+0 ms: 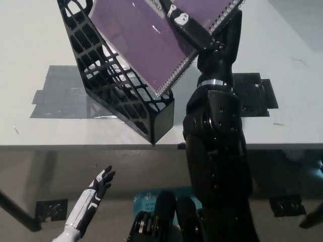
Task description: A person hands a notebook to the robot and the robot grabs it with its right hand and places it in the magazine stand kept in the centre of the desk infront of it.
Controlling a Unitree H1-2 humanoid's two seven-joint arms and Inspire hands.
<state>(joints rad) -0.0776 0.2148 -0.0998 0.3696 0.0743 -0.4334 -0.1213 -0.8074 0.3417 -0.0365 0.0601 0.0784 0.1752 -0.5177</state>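
A purple spiral-bound notebook [146, 38] hangs tilted over the black lattice magazine stand [108, 75], its lower corner just above the stand's open top near the front end. My black right hand [189, 22] is shut on the notebook's upper right part, fingers lying across the purple cover. The black right arm rises from the bottom right to the top middle. The stand sits on a grey taped patch of the white desk [282, 126]. My white left hand [98, 186] rests below the desk's front edge at lower left, fingers apart, holding nothing.
Black tape patches [255, 96] lie on the desk right of my arm. The desk's front edge runs across the picture just below the stand. A teal label [146, 199] shows on the floor area beneath.
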